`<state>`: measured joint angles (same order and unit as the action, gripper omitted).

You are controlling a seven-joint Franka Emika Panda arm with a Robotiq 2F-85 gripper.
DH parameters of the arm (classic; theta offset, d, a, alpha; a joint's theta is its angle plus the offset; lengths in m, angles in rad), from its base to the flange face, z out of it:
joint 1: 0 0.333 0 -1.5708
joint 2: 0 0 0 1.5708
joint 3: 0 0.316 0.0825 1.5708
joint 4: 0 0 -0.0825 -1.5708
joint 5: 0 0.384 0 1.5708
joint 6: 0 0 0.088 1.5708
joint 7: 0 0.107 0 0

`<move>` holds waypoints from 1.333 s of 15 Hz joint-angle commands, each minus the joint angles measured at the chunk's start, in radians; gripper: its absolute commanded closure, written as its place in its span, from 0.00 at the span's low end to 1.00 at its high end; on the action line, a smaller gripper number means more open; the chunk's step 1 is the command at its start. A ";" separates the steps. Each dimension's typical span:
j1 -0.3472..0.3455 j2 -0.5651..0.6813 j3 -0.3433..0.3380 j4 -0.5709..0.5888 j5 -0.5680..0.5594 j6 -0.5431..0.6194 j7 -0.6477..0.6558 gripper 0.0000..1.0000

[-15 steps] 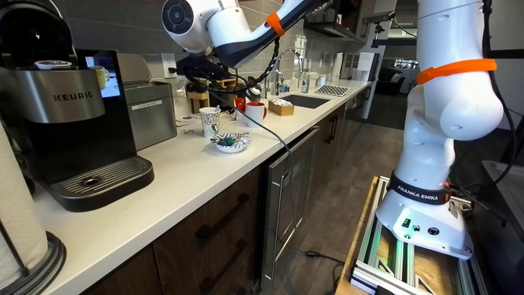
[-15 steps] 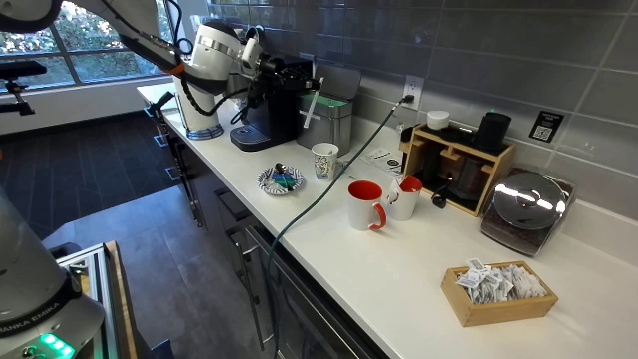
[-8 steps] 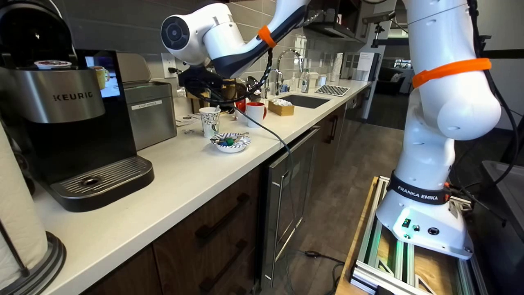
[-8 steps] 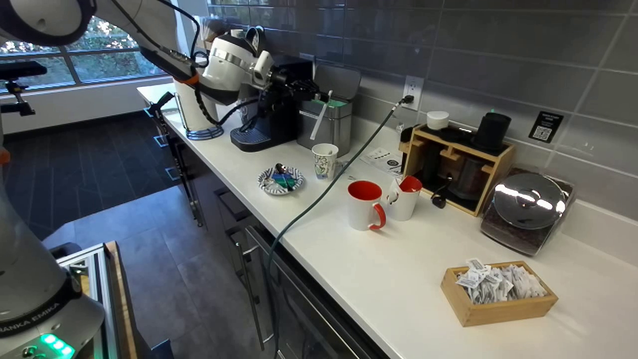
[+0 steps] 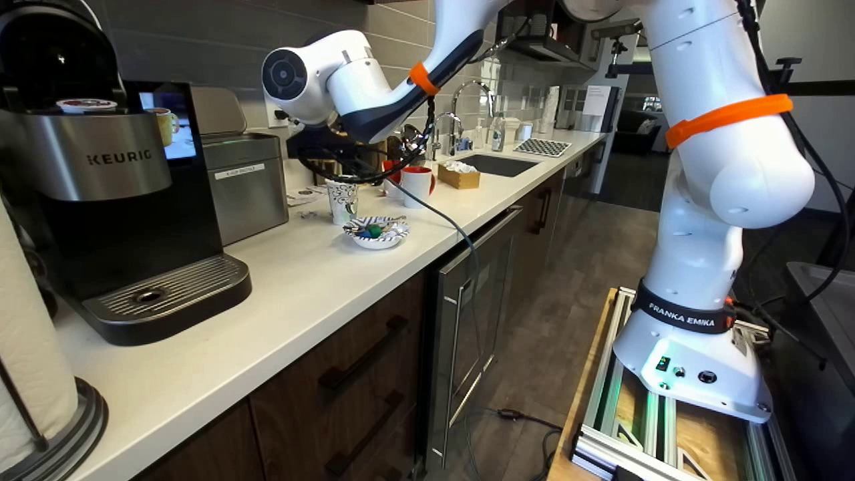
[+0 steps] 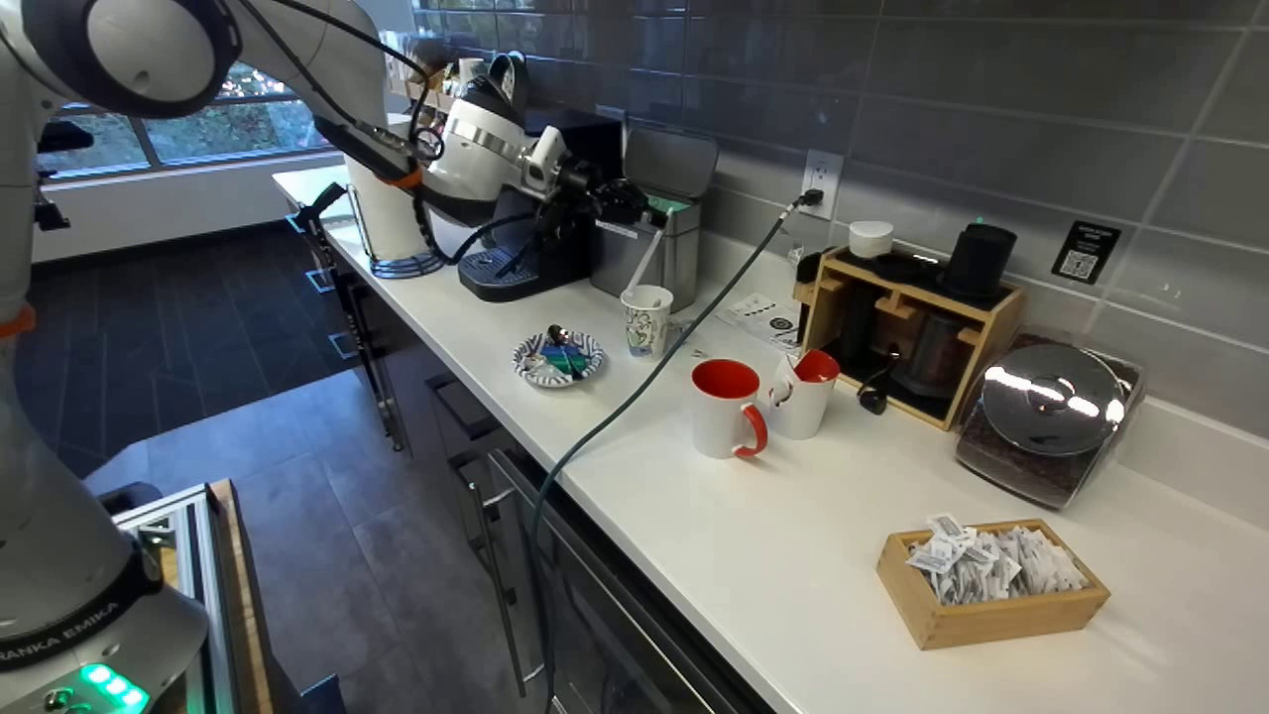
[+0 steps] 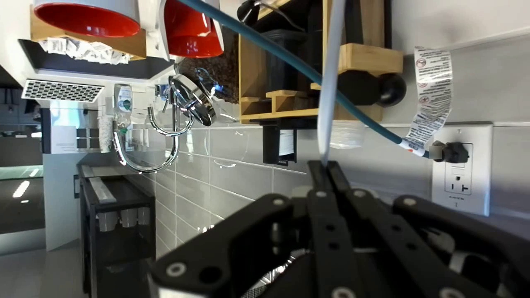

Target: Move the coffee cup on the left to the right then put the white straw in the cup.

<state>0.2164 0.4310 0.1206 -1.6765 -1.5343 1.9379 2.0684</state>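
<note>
The coffee cup [image 5: 343, 204] is a small white printed cup standing upright on the counter, also in an exterior view [image 6: 646, 325]. The wrist view does not show it. My gripper [image 6: 656, 215] is shut on the top end of the white straw [image 6: 646, 260], above and slightly behind the cup. The straw hangs tilted, and its lower end overlaps the cup's rim in that view; I cannot tell whether it is inside. In the wrist view the fingertips [image 7: 325, 164] pinch the straw [image 7: 330, 78]. In an exterior view [image 5: 324, 150] the dark gripper body hides the fingertips and straw.
A patterned dish [image 6: 558, 359] with small items lies beside the cup. A teal cable [image 6: 634, 397] crosses close by the cup. Two red-and-white mugs [image 6: 726, 409], a steel bin [image 6: 649, 248], a coffee machine [image 5: 127, 200], and a packet box [image 6: 994, 585] stand on the counter.
My gripper has moved down and toward the cup with the straw held. The straw's lower end has come from above, near the bin, to the cup's rim in the picture. The cup stays put.
</note>
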 commanded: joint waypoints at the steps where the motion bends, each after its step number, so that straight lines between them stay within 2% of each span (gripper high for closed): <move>1: -0.017 0.028 0.002 0.036 -0.004 0.036 -0.014 0.99; 6: -0.033 0.034 0.004 0.011 0.022 0.047 -0.007 0.99; 7: -0.034 0.036 0.005 0.008 0.027 0.050 -0.004 0.94; 8: -0.034 0.040 0.006 0.008 0.030 0.053 -0.003 0.71; 10: -0.033 0.046 0.008 0.006 0.039 0.058 0.001 0.68; 17: -0.025 0.036 0.013 -0.001 0.065 0.047 0.019 0.16; 19: -0.042 0.000 0.025 -0.017 0.123 0.074 0.062 0.02; 20: -0.050 -0.024 0.031 -0.030 0.157 0.099 0.077 0.00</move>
<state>0.1920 0.4746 0.1322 -1.6602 -1.4631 1.9752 2.0892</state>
